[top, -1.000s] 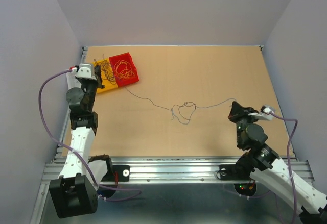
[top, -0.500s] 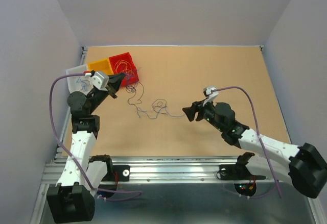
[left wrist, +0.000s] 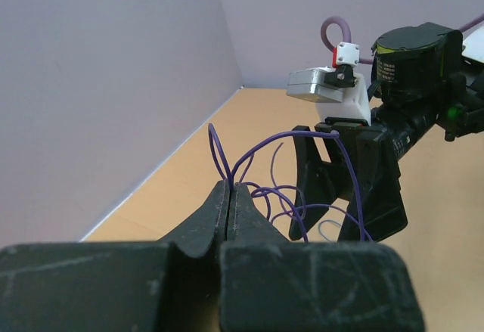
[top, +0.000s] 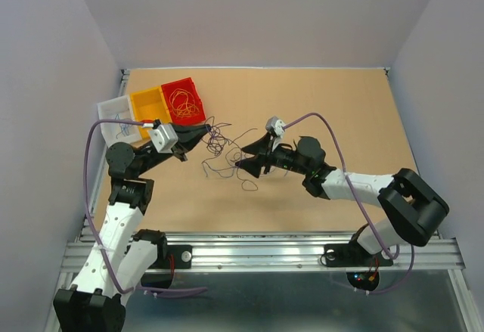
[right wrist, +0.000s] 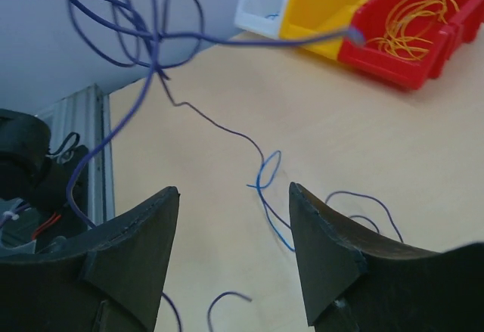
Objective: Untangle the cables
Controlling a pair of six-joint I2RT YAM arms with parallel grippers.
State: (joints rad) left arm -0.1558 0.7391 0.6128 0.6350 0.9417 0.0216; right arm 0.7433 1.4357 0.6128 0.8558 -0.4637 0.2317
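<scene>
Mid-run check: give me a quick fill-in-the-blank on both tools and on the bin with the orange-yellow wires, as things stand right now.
1. The left tool is ___ on a blue wire.
2. The right tool holds nothing; its jaws stand ___.
3. The bin holding the orange-yellow wires is coloured ___.

Missing words: shut; open; red.
</scene>
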